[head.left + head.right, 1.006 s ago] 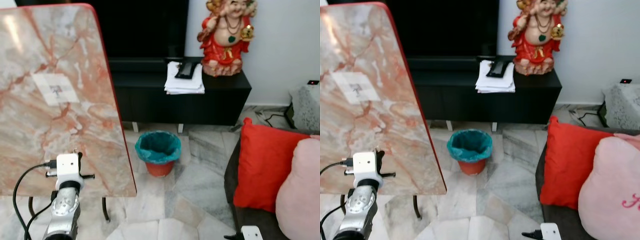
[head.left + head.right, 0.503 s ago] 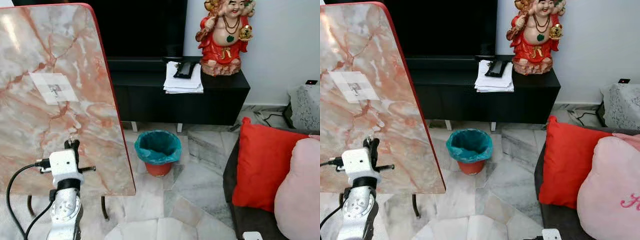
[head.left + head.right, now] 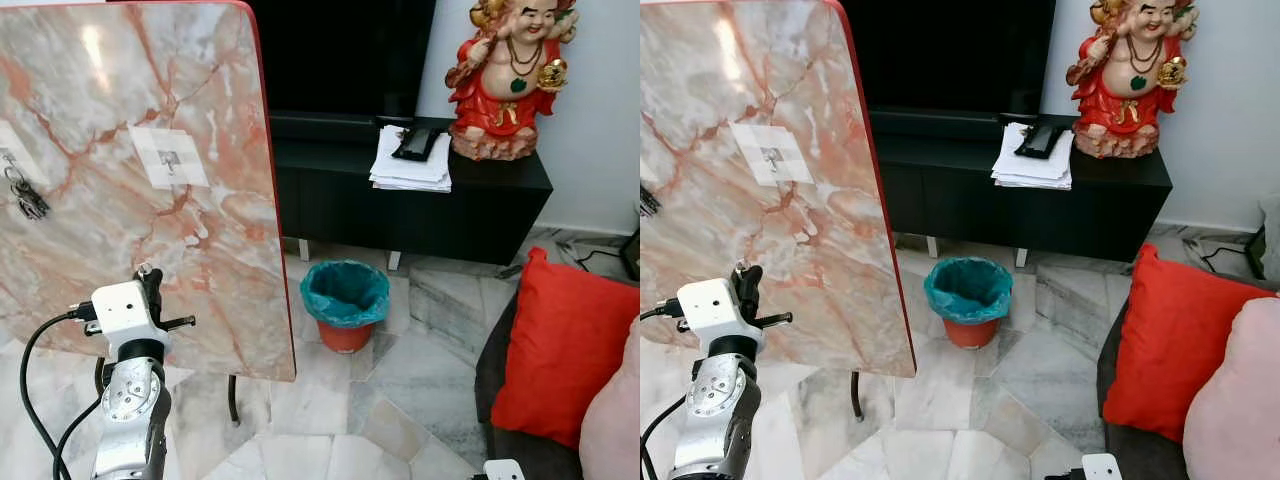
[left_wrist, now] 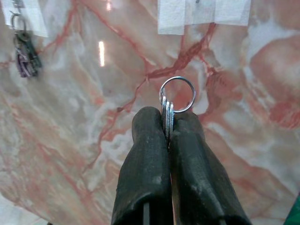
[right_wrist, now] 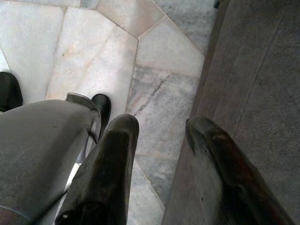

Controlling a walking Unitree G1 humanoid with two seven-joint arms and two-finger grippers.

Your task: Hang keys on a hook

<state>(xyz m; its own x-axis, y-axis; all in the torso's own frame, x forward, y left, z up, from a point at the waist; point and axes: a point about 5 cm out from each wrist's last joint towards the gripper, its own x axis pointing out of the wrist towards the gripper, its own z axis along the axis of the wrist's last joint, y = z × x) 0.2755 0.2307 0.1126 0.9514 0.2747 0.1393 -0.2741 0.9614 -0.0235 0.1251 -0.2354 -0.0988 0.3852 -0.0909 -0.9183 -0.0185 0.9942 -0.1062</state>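
Observation:
My left gripper is shut on a silver key ring, held up close in front of the tilted pink marble board. In the head view the same gripper stands below a white taped patch with a small hook. Another bunch of keys hangs from a second hook at the board's left edge, also seen from the left wrist as dark keys. My right gripper hangs low and open, pointing at the floor beside a dark sofa.
A teal-lined red bin stands on the marble floor right of the board. Behind it is a black cabinet with papers and a red statue. A red cushion lies at right. The board's metal legs sit near my arm.
The camera has turned left, so the whole scene slid right and the hung keys came into view. My left arm rose a little towards the board.

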